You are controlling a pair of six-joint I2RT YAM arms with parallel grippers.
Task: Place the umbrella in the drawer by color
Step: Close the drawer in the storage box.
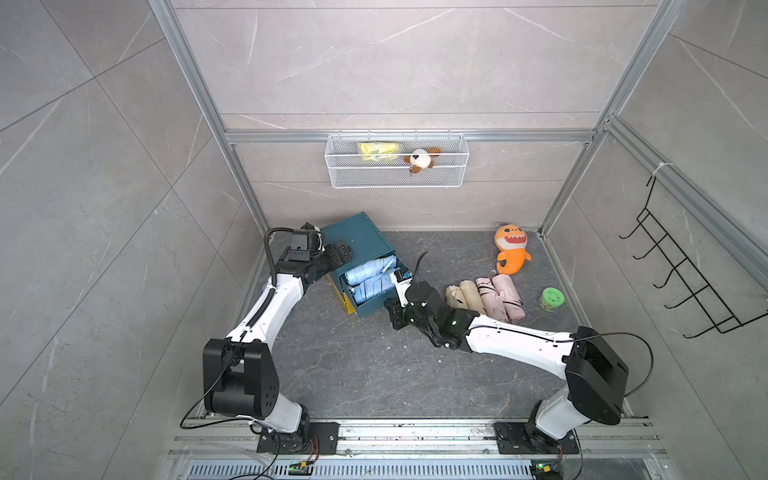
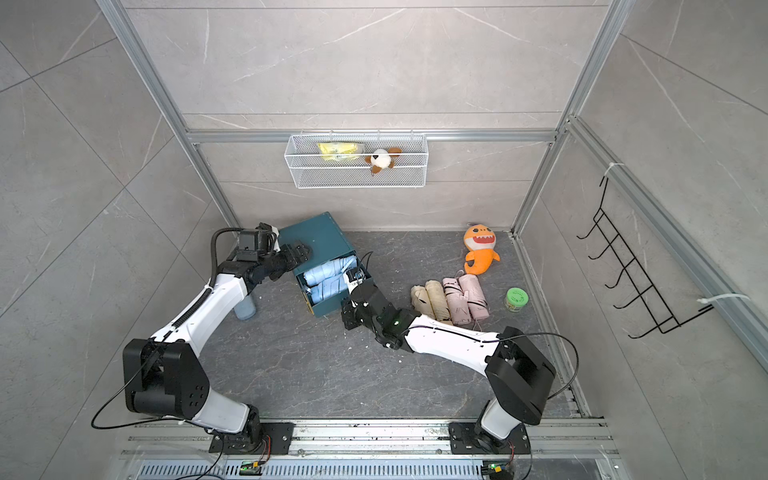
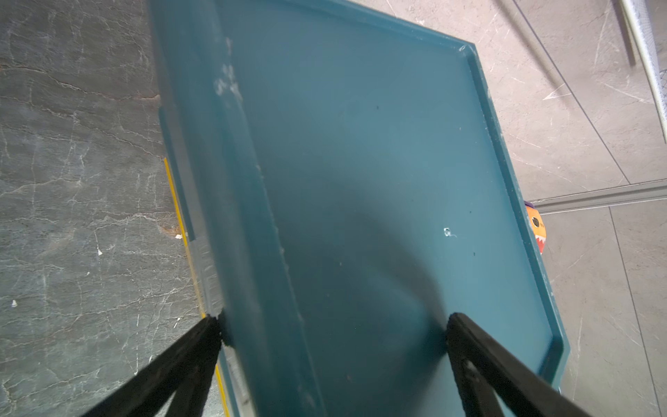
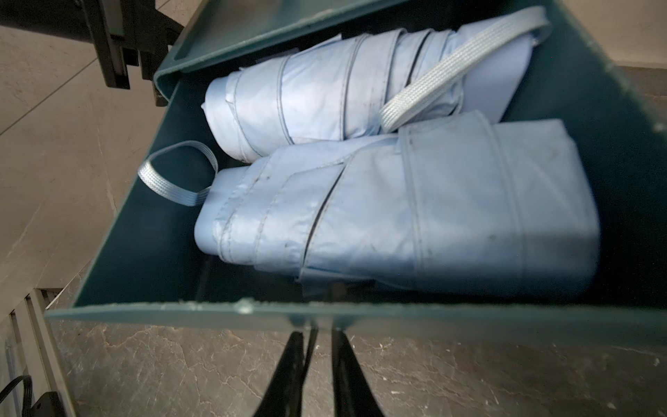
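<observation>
While two blue umbrellas [image 4: 415,216] lie side by side, touching, in the pulled-out drawer [image 4: 144,234], we see one's strap draped over the other and a second strap looped against the drawer's wall. Our right gripper [image 4: 317,335] sits at the drawer's front wall with its jaws drawn close together; whether they pinch anything there we cannot tell. Behind the drawer, the cabinet [image 1: 357,237] roofs over its rear end. Our left gripper [image 3: 332,328] is spread wide and released, one finger on the cabinet's top, the other at its side edge. In both top views our right arm [image 1: 515,338] stretches between the drawer and the umbrellas outside it, overlapping the beige pair [image 1: 463,295]. The pink pair [image 1: 500,297] lies just beside them. Farther off are a green jar [image 1: 552,299], an orange shark [image 1: 511,251], a wall basket [image 1: 397,178] holding a yellow pack [image 1: 379,151] and a plush dog [image 1: 419,160], and a hook rack [image 1: 685,260]. A bottle [image 2: 245,307] stands under our left arm [image 2: 208,307].
</observation>
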